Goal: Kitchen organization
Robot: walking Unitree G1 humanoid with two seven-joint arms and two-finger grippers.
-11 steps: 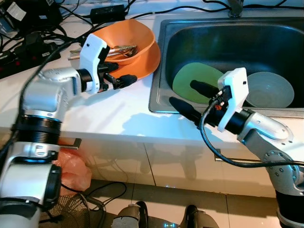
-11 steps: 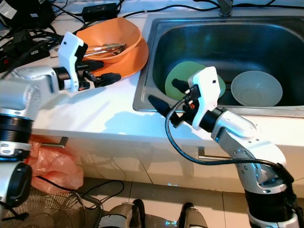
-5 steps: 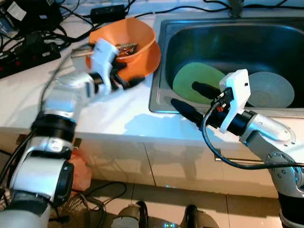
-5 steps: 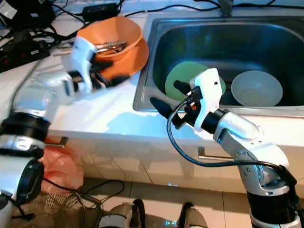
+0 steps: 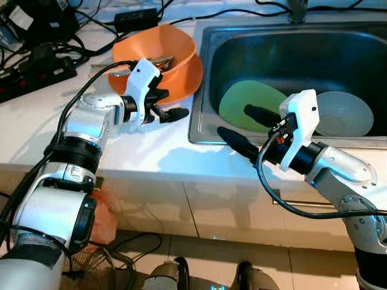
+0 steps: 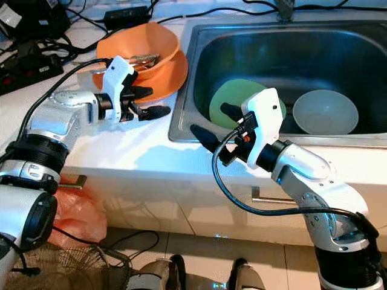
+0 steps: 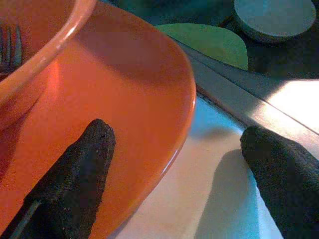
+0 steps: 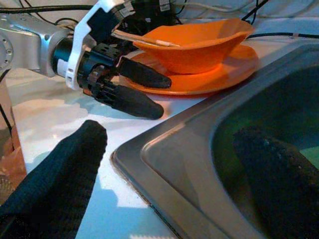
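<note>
An orange plate (image 5: 192,75) is set on the white counter (image 5: 139,151), just left of the steel sink (image 5: 284,42), with an orange bowl (image 5: 158,45) stacked on it. Cutlery (image 5: 158,61) is laid in the bowl, its long axis running left to right, and a handle sticks out over the bowl's left rim.

The left gripper (image 5: 168,103) is held at the near edge of the plate with its fingers spread wide and nothing between them: one finger (image 7: 75,181) is placed over the plate's rim, the other (image 7: 281,174) over the bare counter beside it. The fingers are pointed right, toward the sink.

The right gripper (image 5: 248,125) is held over the sink's near left corner, fingers wide apart and empty, pointed left toward the plate.

In the sink, a green plate (image 5: 249,104) is leaned tilted at the left, and a pale bowl (image 5: 344,113) is seen upright to its right. Black cables (image 5: 42,36) are spread at the far left of the counter.
</note>
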